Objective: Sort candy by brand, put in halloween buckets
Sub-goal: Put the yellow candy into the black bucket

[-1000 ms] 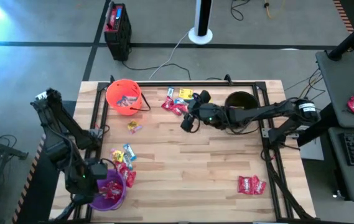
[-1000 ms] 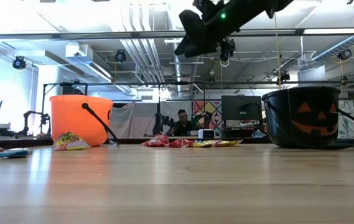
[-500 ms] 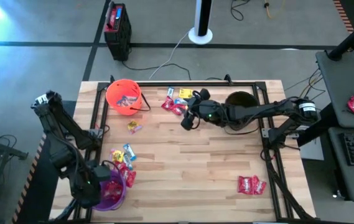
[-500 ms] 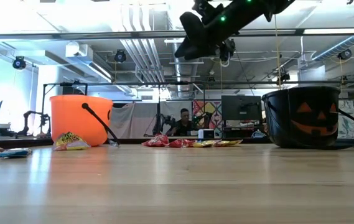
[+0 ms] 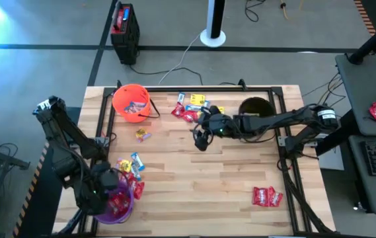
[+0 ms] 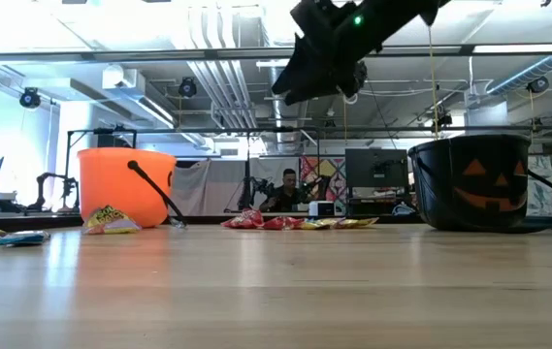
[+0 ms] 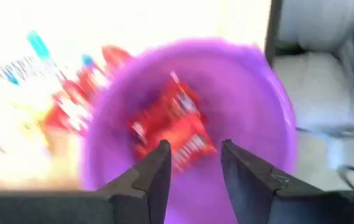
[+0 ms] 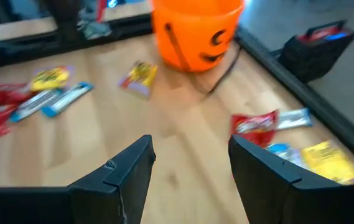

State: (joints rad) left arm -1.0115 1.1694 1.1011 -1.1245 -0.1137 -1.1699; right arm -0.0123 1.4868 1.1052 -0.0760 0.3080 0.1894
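Hovering my right gripper (image 5: 199,140), fingers spread and empty, above bare table (image 5: 201,185), I judge the red packets (image 5: 186,113) just beyond it light, crinkly and slippery, best pinched across the flat middle.

Purple bucket (image 7: 257,93) — red packet (image 7: 170,127) inside — orange bucket (image 8: 195,28).

Red candy (image 7: 173,124) lies inside the upright translucent purple bucket (image 7: 260,99).
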